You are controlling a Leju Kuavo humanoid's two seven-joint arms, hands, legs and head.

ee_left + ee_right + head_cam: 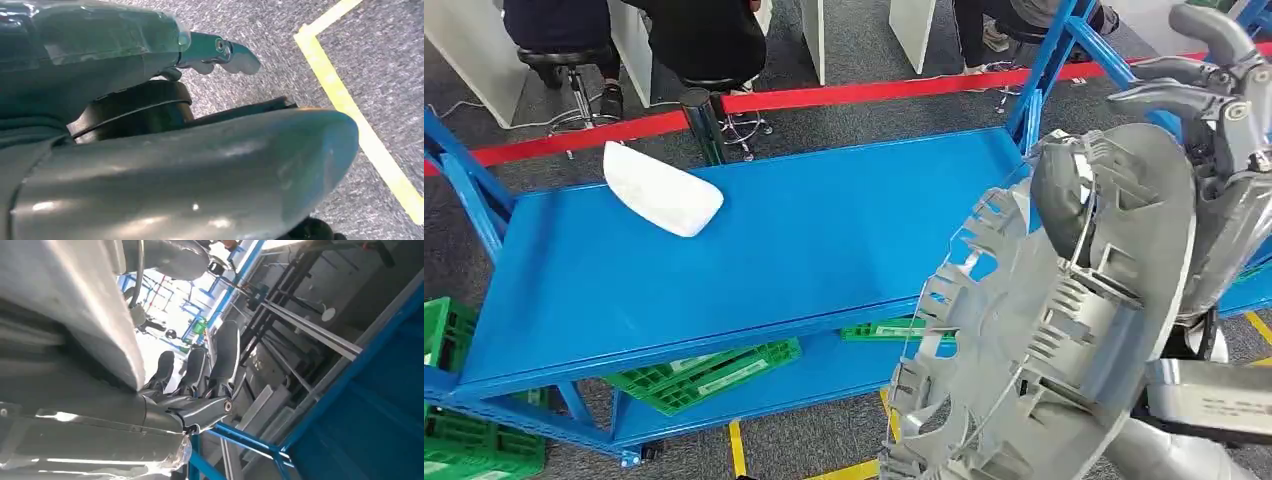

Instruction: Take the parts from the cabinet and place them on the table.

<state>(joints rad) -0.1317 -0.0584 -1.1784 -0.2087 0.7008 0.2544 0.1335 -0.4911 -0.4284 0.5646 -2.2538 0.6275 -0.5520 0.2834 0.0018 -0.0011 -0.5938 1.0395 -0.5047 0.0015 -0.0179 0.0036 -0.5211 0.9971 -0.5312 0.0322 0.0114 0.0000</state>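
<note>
At lower right of the head view, over the right end of the bench [804, 250]: holding the grey part [1064, 330] in the right hand [1214, 90], thumb over its inner face near the upper rim, fingers stretched out behind, disc on edge and tilted, not yet touching the blue top. Seen again in the right wrist view, with fingers [200, 370] stretched out clear of the part's wall.

Risks, biggest first. Could knock the wide disc against the blue post [1044, 70] at upper right, judging by how close its rim passes. Could roll or tip off the near edge if let go while on edge; needs laying flat first. Could slip, given a grip on one rim alone and most of the weight hanging below. Less likely to strike the white part [662, 190], lying well apart at the bench's upper left.

Containers: green crates [714, 375] on the lower shelf under the bench, one tilted, another [889, 328] just beside the disc's edge; a further crate [454, 440] at lower left. Contents hidden, cannot tell.

Left hand [220, 52] hanging over grey floor; cannot tell whether released or clenched.
</note>
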